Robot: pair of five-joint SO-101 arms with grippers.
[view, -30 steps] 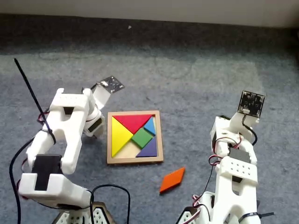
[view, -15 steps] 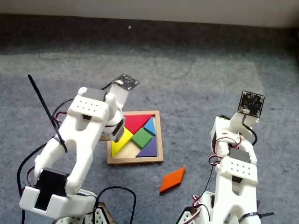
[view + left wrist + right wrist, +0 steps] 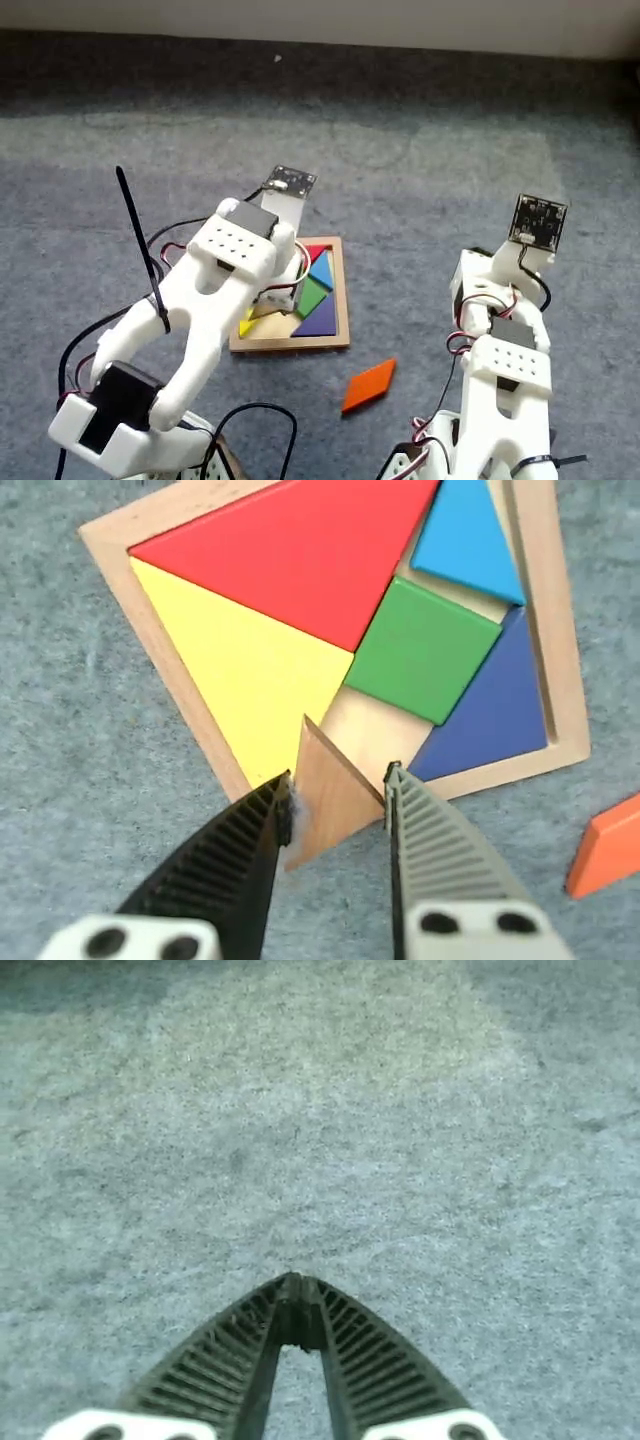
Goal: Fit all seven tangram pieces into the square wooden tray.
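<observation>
Tangram lot: five pieces seated in the tray, one in your left hand, one loose on the counter.

Item 1, square wooden tray (image 3: 110, 550), flat on the grey carpeted counter (image 3: 420, 150); in it lie the red triangle (image 3: 300, 550), yellow triangle (image 3: 240, 670), green square (image 3: 420, 650), light blue triangle (image 3: 465, 540) and indigo triangle (image 3: 490, 710), with bare wood showing below the green square. Item 2, brown triangle (image 3: 335, 800), clamped in your left hand (image 3: 337, 785), overlapping the tray's near rim beside the yellow triangle. Item 3, orange parallelogram (image 3: 369, 385), on the counter just outside the tray's corner, near your right arm. Your right hand (image 3: 298, 1305) is clenched on nothing, above bare carpet.
</observation>
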